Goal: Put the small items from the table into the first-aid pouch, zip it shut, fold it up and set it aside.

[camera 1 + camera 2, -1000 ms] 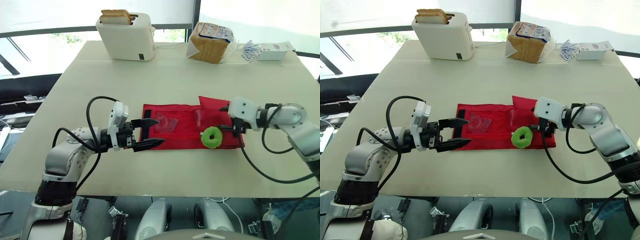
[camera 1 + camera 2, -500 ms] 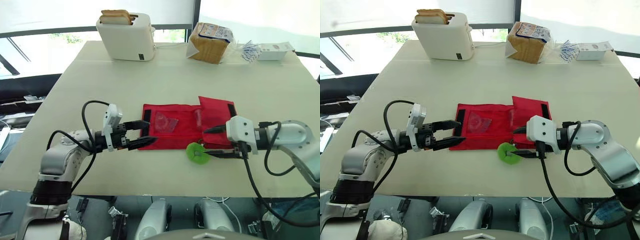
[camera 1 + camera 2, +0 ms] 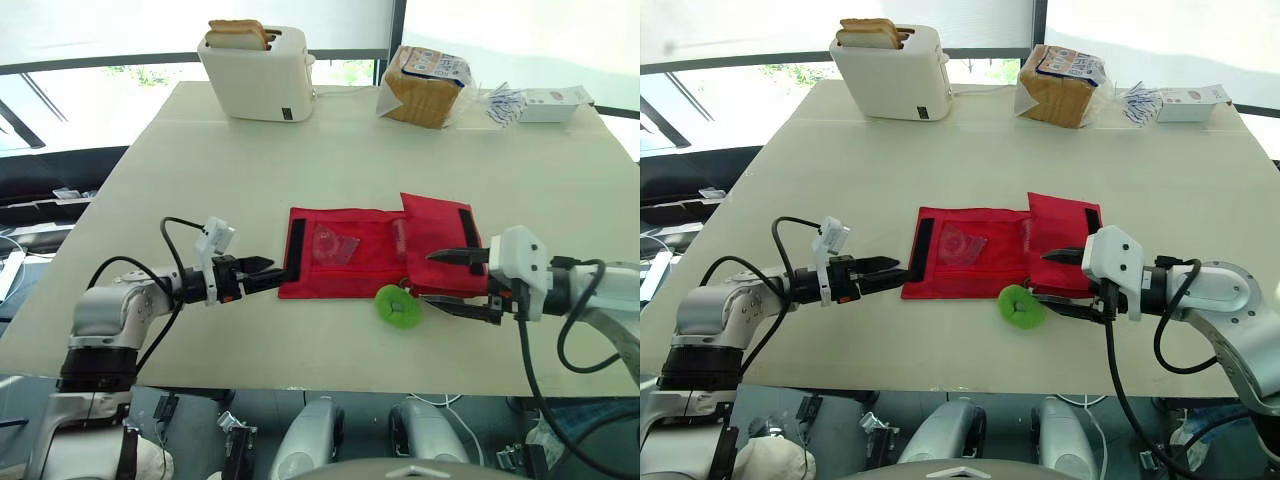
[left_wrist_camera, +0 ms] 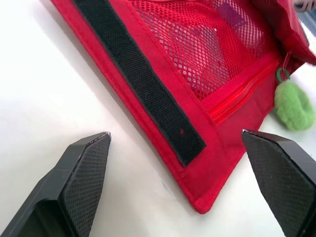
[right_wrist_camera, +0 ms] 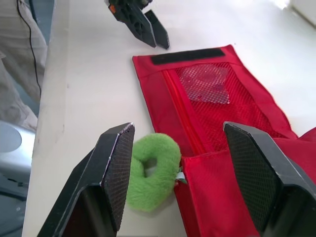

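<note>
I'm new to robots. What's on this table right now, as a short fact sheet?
Pouch: red first-aid pouch lying flat on the table, right end folded over
Inside: clear packets behind its mesh pocket
Zip pull: green fluffy ring, on the table at the pouch's near edge
Left gripper: open, at the pouch's left end
Right gripper: open, beside the green ring
Far edge: toaster with bread, bagged loaf

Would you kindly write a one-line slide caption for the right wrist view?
Open right gripper frames the green plush ring lying against the zipper edge of the red mesh pouch.
</note>
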{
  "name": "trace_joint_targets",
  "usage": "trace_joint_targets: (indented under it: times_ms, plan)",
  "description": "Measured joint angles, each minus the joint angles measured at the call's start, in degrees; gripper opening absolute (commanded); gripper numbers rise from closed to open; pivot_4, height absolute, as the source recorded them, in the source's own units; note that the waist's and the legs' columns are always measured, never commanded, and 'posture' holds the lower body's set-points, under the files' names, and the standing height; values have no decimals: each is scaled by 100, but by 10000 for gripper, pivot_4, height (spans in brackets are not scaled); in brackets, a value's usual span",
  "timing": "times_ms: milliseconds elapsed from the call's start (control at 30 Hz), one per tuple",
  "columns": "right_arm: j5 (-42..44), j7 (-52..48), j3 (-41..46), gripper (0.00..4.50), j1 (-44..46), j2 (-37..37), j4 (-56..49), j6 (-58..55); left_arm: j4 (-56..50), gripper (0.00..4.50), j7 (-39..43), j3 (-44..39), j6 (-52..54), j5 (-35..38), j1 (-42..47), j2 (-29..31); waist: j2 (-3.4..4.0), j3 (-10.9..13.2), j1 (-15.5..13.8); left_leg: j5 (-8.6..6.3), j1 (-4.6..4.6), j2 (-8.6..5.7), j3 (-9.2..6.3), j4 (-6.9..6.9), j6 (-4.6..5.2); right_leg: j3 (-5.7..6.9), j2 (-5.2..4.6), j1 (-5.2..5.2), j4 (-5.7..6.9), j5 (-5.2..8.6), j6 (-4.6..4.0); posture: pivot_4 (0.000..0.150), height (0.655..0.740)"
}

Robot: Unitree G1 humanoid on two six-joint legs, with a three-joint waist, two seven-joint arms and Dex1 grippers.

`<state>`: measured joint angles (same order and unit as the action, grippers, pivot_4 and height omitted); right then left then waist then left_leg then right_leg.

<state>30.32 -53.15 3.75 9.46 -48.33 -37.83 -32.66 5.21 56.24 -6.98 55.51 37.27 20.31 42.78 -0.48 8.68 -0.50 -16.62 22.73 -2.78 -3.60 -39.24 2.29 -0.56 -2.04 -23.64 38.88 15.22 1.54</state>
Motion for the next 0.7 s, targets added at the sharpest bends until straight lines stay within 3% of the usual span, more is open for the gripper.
trace_joint_targets:
  times_ms: [267,700]
  plan:
    - [96,310,483,30553,-239,3,-34,15,-396,45000,-310,-488,1606,1060,-199,-310,-1,0,-10,1,-1,0,0,-1,-2,0,0,0,2,0,0,1500,7400]
    - [376,525,539,30553,-169,9,-48,-143,-1643,45000,-1247,-1267,2308,2011,-1347,-772,0,0,-26,1,-4,1,1,1,-2,-2,-2,2,0,0,-1,1500,7400]
